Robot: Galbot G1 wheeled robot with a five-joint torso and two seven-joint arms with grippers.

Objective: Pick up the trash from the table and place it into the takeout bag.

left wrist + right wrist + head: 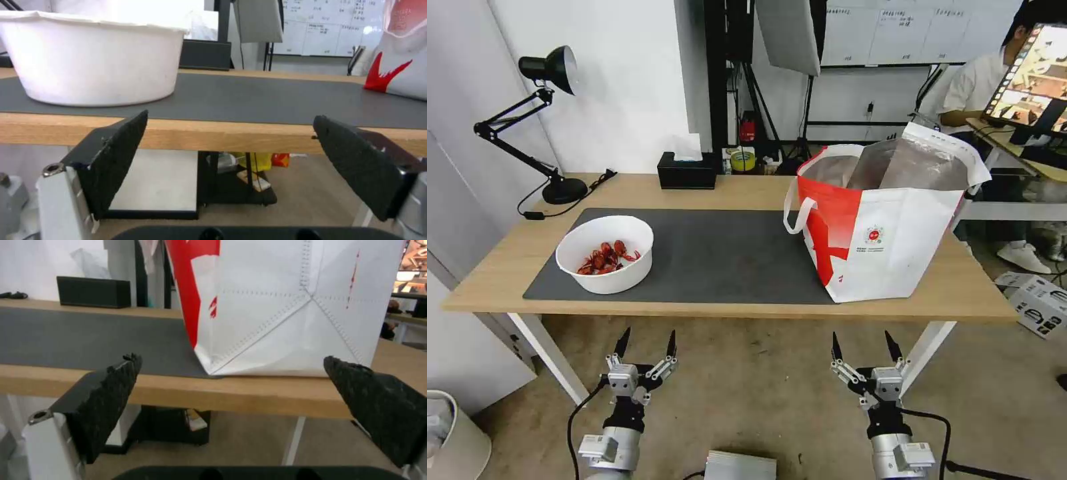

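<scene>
- Head view: a long light-wood counter on white legs carries a large dark grey rectangular mat.
- A white round bowl holding red crayfish shells sits on the mat's left part, near the front edge.
- A large boxy white takeout bag with a red panel, silver foil lining and white strap handles stands upright on the right part of the counter, its mouth open; its left bottom corner rests on the mat (a small round logo shows on the white face).
- A black tissue box sits at the back edge, and a black desk lamp stands at the back left corner.
- The left claw hangs below and in front of the counter edge, roughly under the bowl, fingers spread and released, holding nothing.
- The right claw hangs at the same height below the bag, also spread and empty.
- Left wrist view: the bowl stands on the mat just beyond the counter edge, above the 2 spread black pads.
- Right wrist view: the bag's white base rests close to the counter edge, between the spread pads.
</scene>
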